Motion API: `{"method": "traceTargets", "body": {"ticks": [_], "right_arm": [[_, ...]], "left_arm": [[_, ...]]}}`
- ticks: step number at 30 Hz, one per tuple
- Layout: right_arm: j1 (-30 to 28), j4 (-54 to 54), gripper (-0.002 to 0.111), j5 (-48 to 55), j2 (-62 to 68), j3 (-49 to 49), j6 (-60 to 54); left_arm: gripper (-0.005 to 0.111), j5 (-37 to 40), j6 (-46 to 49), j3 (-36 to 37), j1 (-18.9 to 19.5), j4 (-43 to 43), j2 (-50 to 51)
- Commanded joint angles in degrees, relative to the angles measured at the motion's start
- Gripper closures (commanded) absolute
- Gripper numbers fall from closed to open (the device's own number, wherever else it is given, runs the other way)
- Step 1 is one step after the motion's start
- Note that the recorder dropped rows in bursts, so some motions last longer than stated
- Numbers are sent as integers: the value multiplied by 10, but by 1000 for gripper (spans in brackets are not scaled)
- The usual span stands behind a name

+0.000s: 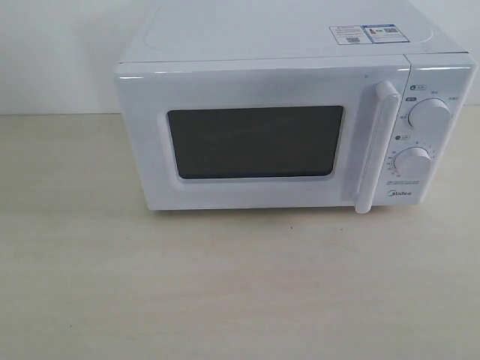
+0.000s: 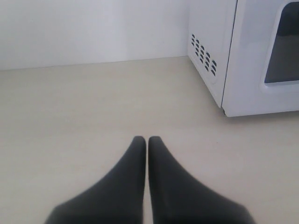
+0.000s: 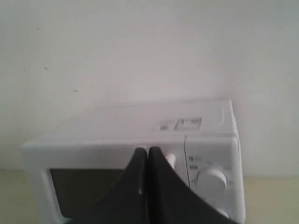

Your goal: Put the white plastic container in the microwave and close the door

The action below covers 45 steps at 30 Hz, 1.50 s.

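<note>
Standing on the pale table [image 1: 225, 292], exterior view: microwave [image 1: 247, 37], white, facing the camera; door [image 1: 255, 142] shut flush; its dark window shows nothing of the inside, so where the white plastic container lies cannot be told; vertical bar handle [image 1: 377, 146] at the door's right edge; upper dial [image 1: 430, 115] and lower dial [image 1: 413, 161] stacked just beside the handle; sticker [image 1: 364, 34] on top, toward the right.

Left wrist view: left gripper [image 2: 147, 140] over bare table; fingers together, nothing between them; microwave's vented side and a corner of the door nearby, well apart from the fingertips.

Right wrist view: right gripper [image 3: 147, 151] before the microwave's upper front; fingers pressed together, empty; tips overlap the door's top edge near the handle's upper end; whether they touch it cannot be told.
</note>
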Motion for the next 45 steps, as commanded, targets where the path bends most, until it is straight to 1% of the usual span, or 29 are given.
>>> {"method": "traceTargets", "body": {"ticks": [1,3,8,12,15,19,23,45], "right_arm": [[-3,-207,108,-13,-7,60,263],[-3,-264,108,-19,-21,96,318],[-3,-311,108,-41,-50,170,321],[-3,-320,108,-13,-50,174,313],[-3,-363,108,-12,-50,174,313],[-3,-402,108,39,-50,174,313],[-3,-410,108,80,-50,174,313],[-3,-408,108,79,-50,174,314]], "left_arm": [[103,0,2,2,2,-5,-1],[103,0,2,2,2,-5,-1],[103,0,2,2,2,-5,-1],[103,0,2,2,2,-5,-1],[103,0,2,2,2,-5,-1],[103,0,2,2,2,-5,-1],[103,0,2,2,2,-5,-1],[103,0,2,2,2,-5,-1]]}}
